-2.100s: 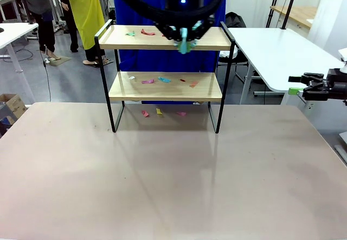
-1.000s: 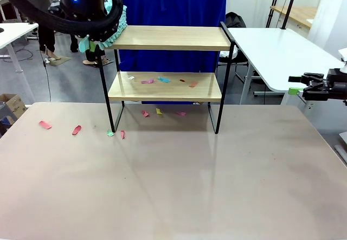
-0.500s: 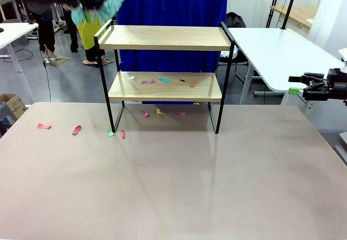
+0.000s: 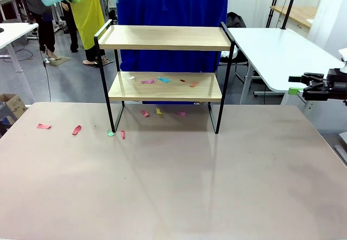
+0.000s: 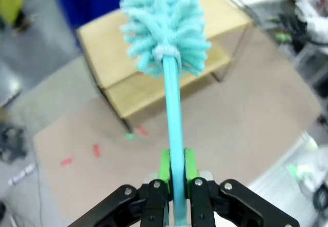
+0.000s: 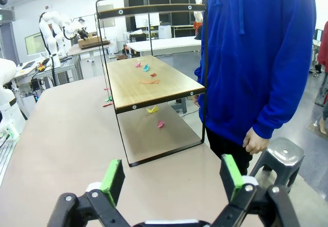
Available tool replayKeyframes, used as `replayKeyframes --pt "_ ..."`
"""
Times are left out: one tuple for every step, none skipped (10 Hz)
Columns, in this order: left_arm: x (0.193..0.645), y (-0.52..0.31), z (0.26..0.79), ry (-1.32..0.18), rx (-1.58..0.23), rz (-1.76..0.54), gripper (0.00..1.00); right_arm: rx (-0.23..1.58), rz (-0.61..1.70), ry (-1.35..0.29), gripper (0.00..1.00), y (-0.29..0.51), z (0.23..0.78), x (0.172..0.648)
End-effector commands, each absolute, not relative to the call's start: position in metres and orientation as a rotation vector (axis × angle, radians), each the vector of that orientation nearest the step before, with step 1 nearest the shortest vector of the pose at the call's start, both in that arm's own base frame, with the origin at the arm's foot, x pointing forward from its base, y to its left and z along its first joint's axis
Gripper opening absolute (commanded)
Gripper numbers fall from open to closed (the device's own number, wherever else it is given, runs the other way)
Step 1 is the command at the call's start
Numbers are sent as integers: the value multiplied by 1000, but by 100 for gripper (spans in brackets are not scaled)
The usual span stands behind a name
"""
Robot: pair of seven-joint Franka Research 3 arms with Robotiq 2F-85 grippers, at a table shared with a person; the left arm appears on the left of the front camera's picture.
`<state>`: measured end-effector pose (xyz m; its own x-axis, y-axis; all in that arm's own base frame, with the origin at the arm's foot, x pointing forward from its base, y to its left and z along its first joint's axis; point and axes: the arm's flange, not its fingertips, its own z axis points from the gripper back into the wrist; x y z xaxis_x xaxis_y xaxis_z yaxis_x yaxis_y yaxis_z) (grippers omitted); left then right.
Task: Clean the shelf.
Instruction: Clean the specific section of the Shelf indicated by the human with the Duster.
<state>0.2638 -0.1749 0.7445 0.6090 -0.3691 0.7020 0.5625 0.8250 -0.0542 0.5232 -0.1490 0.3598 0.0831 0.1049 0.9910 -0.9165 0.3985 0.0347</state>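
A small two-tier shelf (image 4: pixel 162 37) of light wood and thin black metal stands at the far side of the beige table (image 4: pixel 173 186), with coloured paper scraps (image 4: pixel 157 80) on its lower board. The left pincer (image 5: pixel 177 166) pinches a fluffy turquoise duster (image 5: pixel 164 27) by its handle, raised above the shelf's left end, probably to clear the frame. The right pincer (image 6: pixel 171 178) sits aside, spread and empty.

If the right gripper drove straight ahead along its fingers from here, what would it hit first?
Most likely the shelf: its near end frame lies dead ahead of the open right gripper, and nothing else shows in between. Depth is hard to judge.
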Motion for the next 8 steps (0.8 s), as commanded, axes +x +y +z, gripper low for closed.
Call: replayKeyframes --pt "238 -158 734 -642 -369 -827 13 839 915 -1221 100 -147 364 524" --pt "229 -162 724 -555 -382 -982 13 839 915 -1221 100 -147 364 524" --pt "224 -164 714 -500 -385 -1078 13 839 915 -1221 100 -147 364 524" --pt "219 -162 701 -403 -349 -1148 13 839 915 -1221 100 -147 364 524" --pt "216 -162 688 -277 -292 -1227 13 839 915 -1221 100 -147 364 524" --pt "212 -161 673 -188 -236 -1277 13 839 915 -1221 100 -147 364 524" --pt "215 -153 652 -7 -121 -1353 13 839 915 -1221 100 -147 364 524" --pt "214 -148 633 164 -51 -1403 13 839 915 -1221 100 -147 364 524"
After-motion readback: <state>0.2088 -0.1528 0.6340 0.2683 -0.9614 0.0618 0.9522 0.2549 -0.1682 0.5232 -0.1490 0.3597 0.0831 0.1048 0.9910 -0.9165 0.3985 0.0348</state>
